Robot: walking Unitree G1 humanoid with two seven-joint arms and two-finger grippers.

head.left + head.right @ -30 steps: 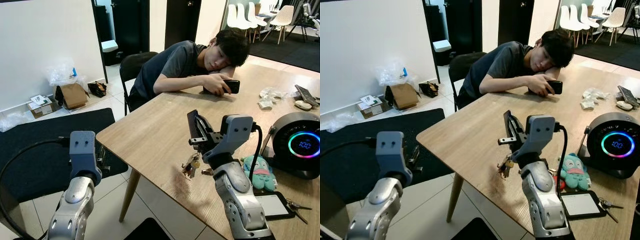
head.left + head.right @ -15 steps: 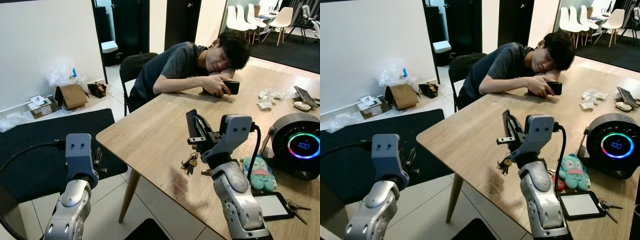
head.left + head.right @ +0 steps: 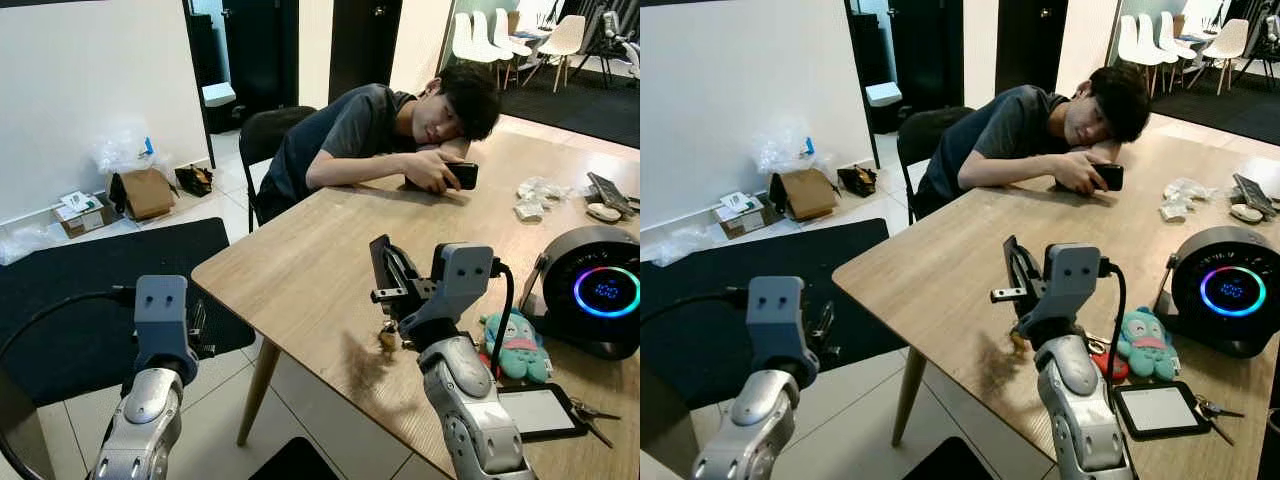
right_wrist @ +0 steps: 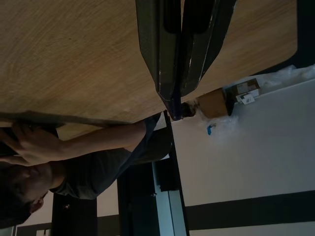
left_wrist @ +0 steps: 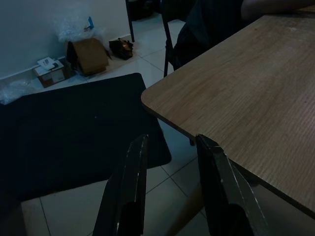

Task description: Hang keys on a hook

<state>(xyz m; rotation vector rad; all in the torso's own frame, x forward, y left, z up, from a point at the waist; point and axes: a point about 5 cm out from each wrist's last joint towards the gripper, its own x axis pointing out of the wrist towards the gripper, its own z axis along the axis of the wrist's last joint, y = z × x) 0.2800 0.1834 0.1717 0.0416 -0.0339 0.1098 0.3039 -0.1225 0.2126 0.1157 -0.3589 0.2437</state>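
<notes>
Right gripper raised above table, fingers pressed together, holding the keys, which hang beneath wrist.
Left gripper parted, idle beside table edge.

Looks to me like a home dining area: big wooden table mid-frame with a person slumped over it, white chairs upper right, boxes and bags along the left wall.

A round black device near the table's right edge is showing blue digits inside its glowing ring, but they are too small to read. Nothing else in view is carrying legible text, labels or numbers.
</notes>
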